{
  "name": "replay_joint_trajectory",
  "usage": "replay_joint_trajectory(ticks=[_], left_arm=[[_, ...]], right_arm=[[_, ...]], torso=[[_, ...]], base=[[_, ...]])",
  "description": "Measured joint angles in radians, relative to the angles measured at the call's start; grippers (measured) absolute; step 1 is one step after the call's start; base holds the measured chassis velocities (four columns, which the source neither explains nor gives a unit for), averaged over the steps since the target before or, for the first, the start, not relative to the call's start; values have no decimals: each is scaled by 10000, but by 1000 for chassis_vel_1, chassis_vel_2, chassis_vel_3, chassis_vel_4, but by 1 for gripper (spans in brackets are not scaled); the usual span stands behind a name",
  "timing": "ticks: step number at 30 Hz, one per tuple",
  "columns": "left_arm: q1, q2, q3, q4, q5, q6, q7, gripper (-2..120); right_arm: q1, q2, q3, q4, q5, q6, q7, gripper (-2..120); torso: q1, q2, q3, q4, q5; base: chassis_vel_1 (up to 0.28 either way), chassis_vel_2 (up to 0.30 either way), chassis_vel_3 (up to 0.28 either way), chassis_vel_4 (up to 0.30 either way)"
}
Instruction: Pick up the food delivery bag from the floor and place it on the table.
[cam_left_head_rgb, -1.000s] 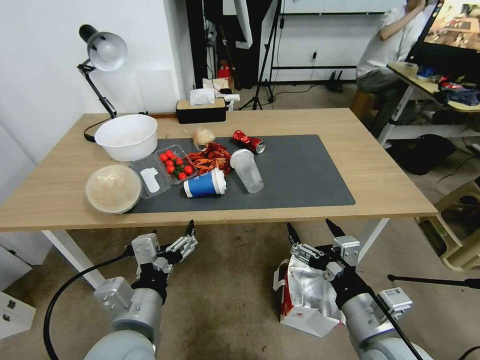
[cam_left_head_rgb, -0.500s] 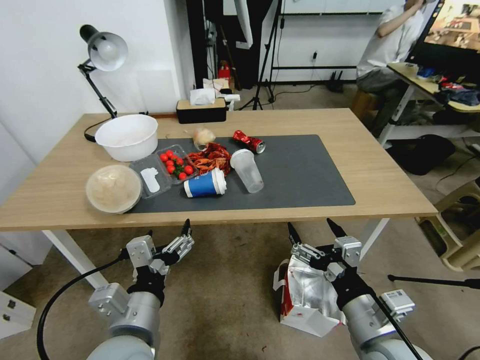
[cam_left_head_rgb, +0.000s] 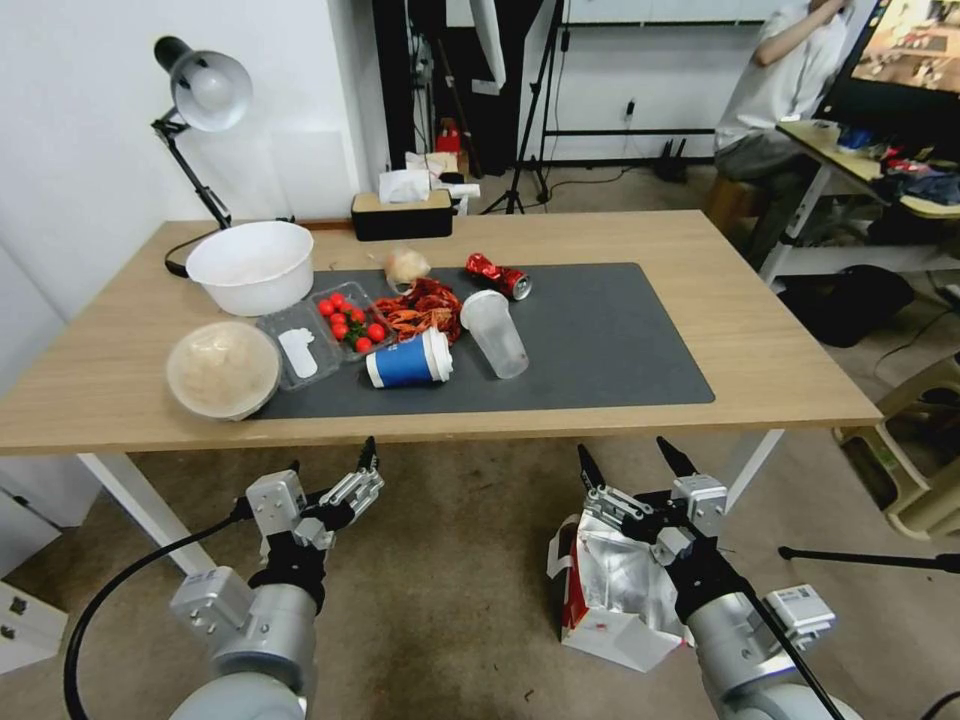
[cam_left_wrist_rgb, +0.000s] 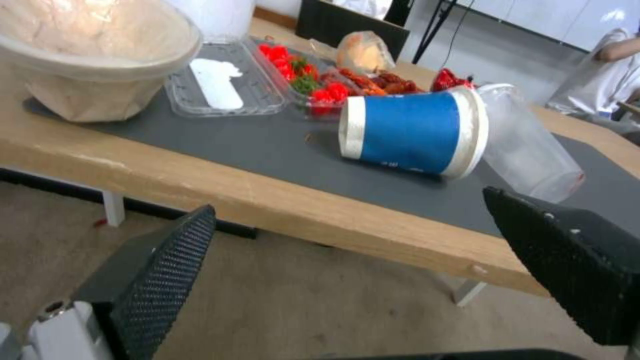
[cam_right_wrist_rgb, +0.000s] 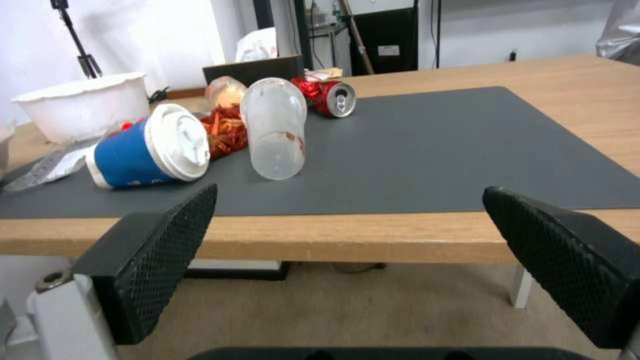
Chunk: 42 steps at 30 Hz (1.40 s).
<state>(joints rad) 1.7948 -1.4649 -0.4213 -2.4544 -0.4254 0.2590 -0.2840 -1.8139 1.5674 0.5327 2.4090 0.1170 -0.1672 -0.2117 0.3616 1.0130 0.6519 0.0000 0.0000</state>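
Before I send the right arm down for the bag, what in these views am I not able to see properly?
- Food delivery bag, head view: the right arm covers its far right side; what it holds cannot be seen.
- Right gripper, open: its height over the bag is unclear; its wrist view faces the table.
- Left gripper, open, hangs below the table's near edge.
- Floor behind the bag is hidden by it.

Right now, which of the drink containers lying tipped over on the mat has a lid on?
The blue paper cup, capped with a white lid. The clear plastic cup beside it has an open mouth, and the crushed red can behind has none.
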Motion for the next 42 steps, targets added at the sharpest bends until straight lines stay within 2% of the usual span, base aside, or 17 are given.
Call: replay_joint_trajectory(ticks=[31,42], left_arm=[[25,0,-5,-5,104,-33,104,100],[50,-7,-28,-3,150,-42,106,100]], right_arm=[[34,-22,19,-106,5,110,-32,100],[61,-26,19,-131,10,118,-39,100]], torso=[[-673,-1552,-884,0,0],[-858,-1983,-1131,0,0]], base=[[0,0,0,0],[0,0,0,0]])
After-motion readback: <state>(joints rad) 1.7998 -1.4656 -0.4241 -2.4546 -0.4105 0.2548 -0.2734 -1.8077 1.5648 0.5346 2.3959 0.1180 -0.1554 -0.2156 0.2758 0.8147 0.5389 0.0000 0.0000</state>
